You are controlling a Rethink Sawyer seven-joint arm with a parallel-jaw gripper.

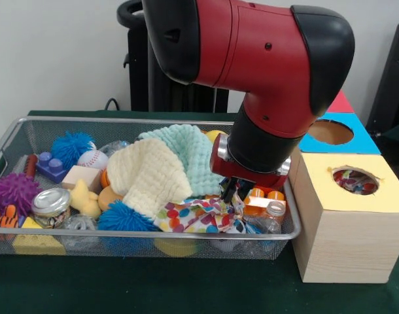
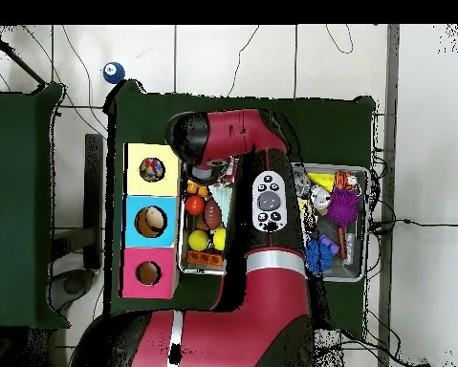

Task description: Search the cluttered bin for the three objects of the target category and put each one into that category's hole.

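Note:
My gripper (image 1: 233, 195) is down inside the wire bin (image 1: 121, 120), near its right end. Its dark fingers (image 1: 227, 190) are pinched together on a bunched corner of the polka-dot cloth (image 1: 193, 216). A cream knitted cloth (image 1: 150, 173) and a mint knitted cloth (image 1: 190, 154) lie heaped in the middle of the bin, just left of the gripper. The yellow-topped wooden box (image 1: 346, 229) stands right of the bin, and something multicoloured shows in its hole (image 1: 354, 181). In the overhead view the arm hides the gripper; the yellow box (image 2: 151, 153) shows with colour in its hole.
The bin also holds blue spiky balls (image 1: 70, 147), a purple spiky ball (image 1: 13, 191), a baseball (image 1: 93, 158), a lidded jar (image 1: 51, 201) and orange bottles (image 1: 261, 199). A blue box (image 1: 356, 140) and a red box (image 1: 340, 103) stand behind the yellow one.

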